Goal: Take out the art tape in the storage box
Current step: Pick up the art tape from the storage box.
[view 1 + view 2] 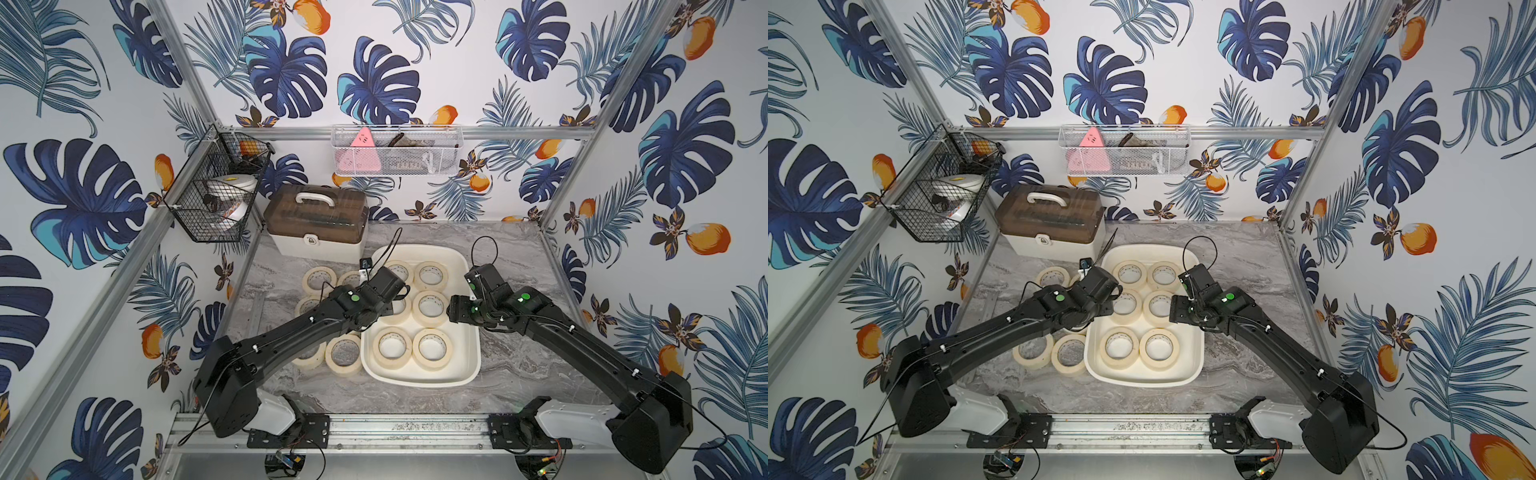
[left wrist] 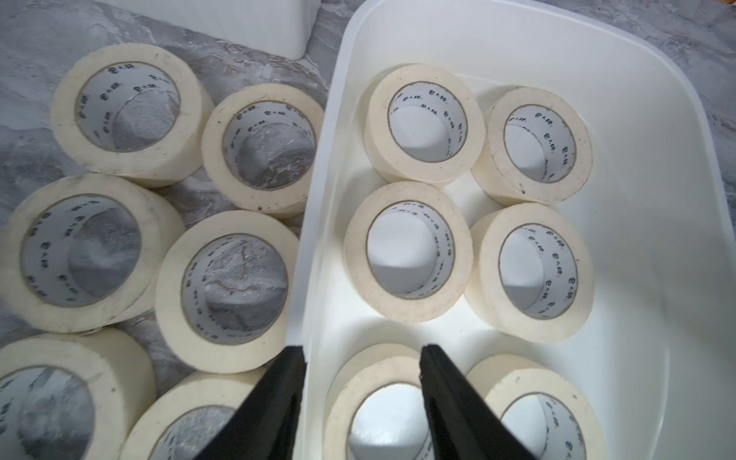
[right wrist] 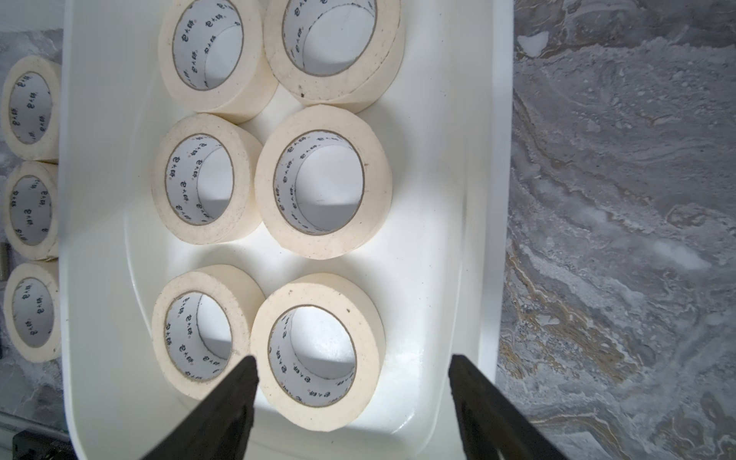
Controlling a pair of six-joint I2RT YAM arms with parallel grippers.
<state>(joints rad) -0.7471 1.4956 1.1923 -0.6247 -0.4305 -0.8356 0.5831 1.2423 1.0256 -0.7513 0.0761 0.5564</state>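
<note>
At the bottom of both top views the two arms reached inward from their bases over the marble tabletop (image 1: pixel 519 357); at lower centre lay the storage box (image 1: pixel 420 379), an off-white tub, with six rolls of art tape (image 1: pixel 432 348) flat on its floor in pairs, holes upward, so a finger could drop inside a core or outside a wall. Six more rolls (image 2: pixel 227 290) lay on the tabletop just left of the box, packed close; the task looked about half done. In the left wrist view the left gripper (image 2: pixel 361 349) hung at the bottom of the frame by the box's rim, its jaws partly spread and holding nothing. In the right wrist view the right gripper (image 3: pixel 354 358) stood wide apart and empty above the nearest roll at lower centre, probably spread to clear its outer wall. Farther back, at the tabletop's upper left, stood a white case with a brown lid (image 1: pixel 316 220), out of the arms' way; on the walls behind hung a black wire basket (image 1: pixel 216 195) and a white mesh basket (image 1: pixel 395 149).
</note>
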